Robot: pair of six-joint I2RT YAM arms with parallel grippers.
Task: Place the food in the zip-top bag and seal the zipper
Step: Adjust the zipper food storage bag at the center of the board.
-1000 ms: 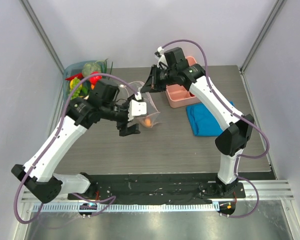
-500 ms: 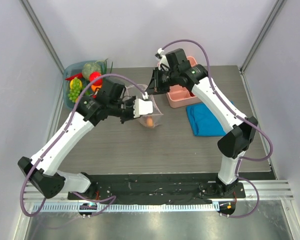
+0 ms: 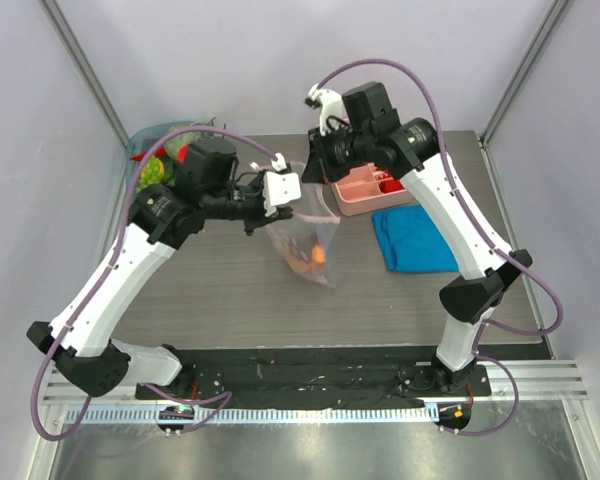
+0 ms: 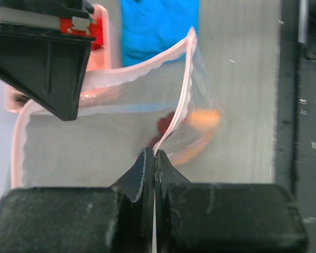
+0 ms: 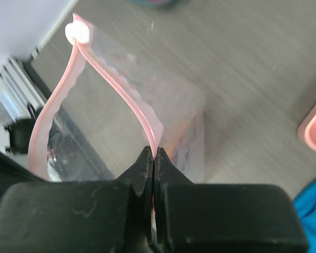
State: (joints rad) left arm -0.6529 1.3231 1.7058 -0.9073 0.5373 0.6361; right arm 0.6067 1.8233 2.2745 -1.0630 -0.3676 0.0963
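Observation:
The clear zip-top bag hangs above the table between both arms, mouth up. Orange and red food lies in its bottom, seen blurred through the plastic as food in the left wrist view. My left gripper is shut on the pink zipper edge. My right gripper is shut on the opposite zipper lip, and the white slider tab sits at the far end. The mouth gapes open between the two lips. More food, green grapes among it, stays at the back left.
A blue-rimmed container holds the remaining produce at the back left corner. A pink divided tray stands behind the bag on the right, with a blue folded cloth in front of it. Metal frame posts flank the table.
My left gripper swung up from beside the bag and shut on its zipper edge. Both arms lifted the bag off the table, and the food slid to its bottom.

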